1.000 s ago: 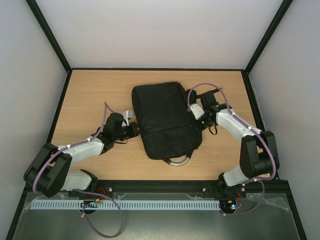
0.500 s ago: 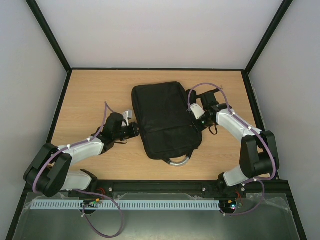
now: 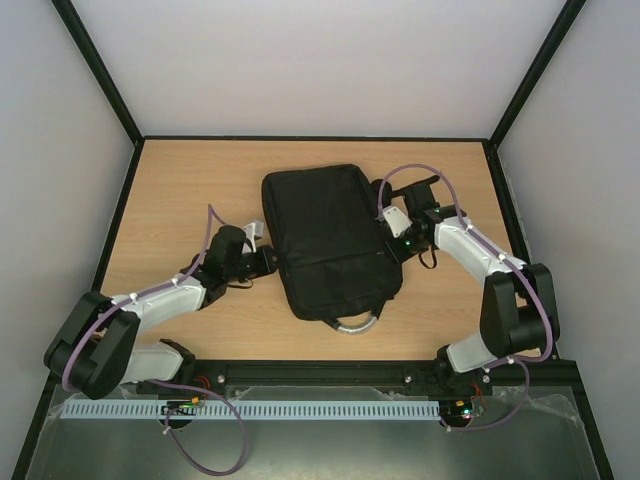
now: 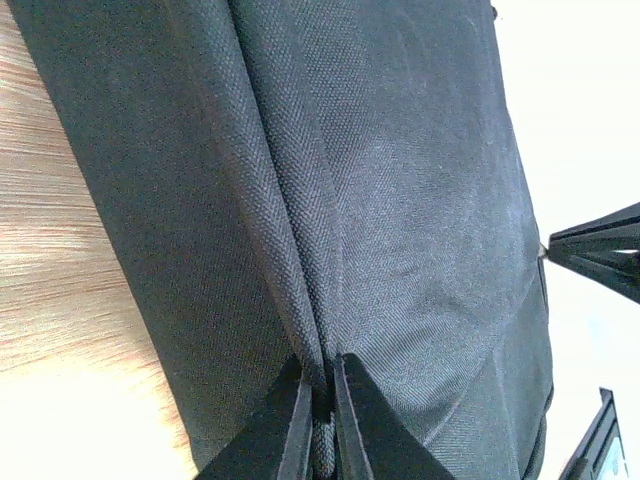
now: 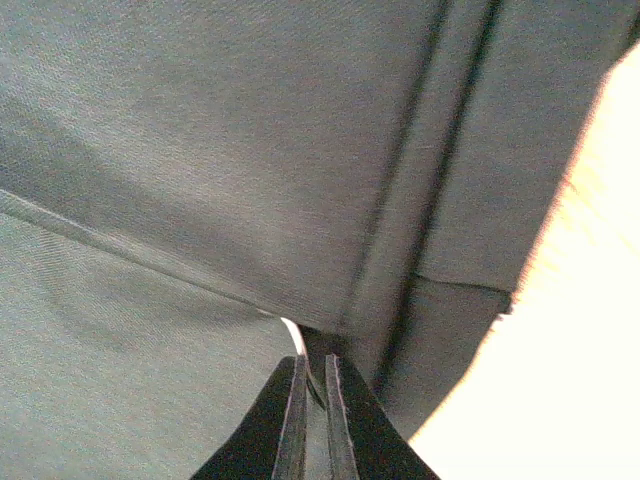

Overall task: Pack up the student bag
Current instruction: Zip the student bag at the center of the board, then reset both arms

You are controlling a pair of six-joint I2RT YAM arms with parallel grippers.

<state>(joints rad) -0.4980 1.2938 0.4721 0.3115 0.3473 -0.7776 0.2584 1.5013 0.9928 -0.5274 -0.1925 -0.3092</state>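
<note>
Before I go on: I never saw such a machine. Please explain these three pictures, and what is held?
Two robot arms are bolted at the near edge of a light wooden table. The wide picture looks down from above and behind; the two close pictures come from a camera on each wrist. On the table lies a large black fabric backpack with a grey curved handle. The left gripper pinches a fold of its cloth; the right gripper looks shut on the zip pull of its front pocket.

The student bag (image 4: 400, 200) overruns both wrist views, right one apparently blurred.
</note>
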